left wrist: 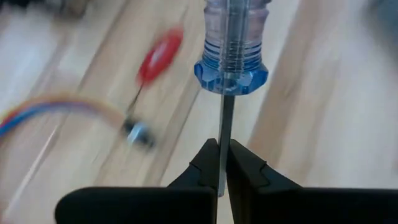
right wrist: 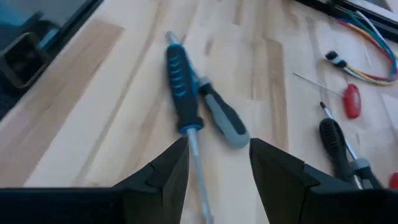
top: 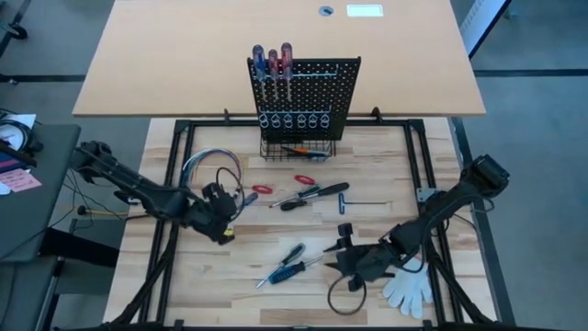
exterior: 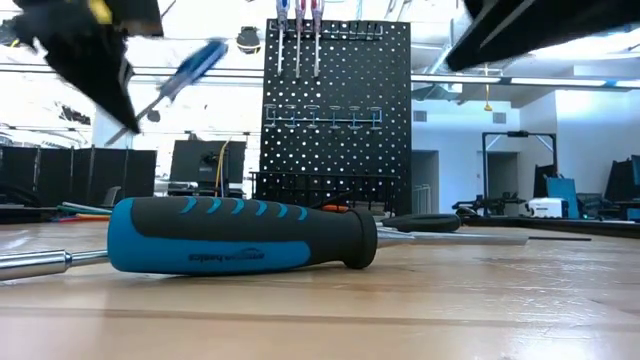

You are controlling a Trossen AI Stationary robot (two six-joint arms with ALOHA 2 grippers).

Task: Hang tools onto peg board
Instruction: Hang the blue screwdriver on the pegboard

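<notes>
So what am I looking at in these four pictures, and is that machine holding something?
It's a robot with two dark arms at a wooden table, each ending in a two-finger gripper. One camera looks straight down, one sits level with the tabletop, and one rides on each wrist. The left gripper is shut on the thin metal shaft of a clear blue-handled screwdriver, lifted off the table. The right gripper is open, hovering over a blue-and-black screwdriver and a grey-handled one beside it. At the back stands a black peg board with three screwdrivers already hanging. More tools, a bundle of coloured wires and a white glove lie around.
</notes>
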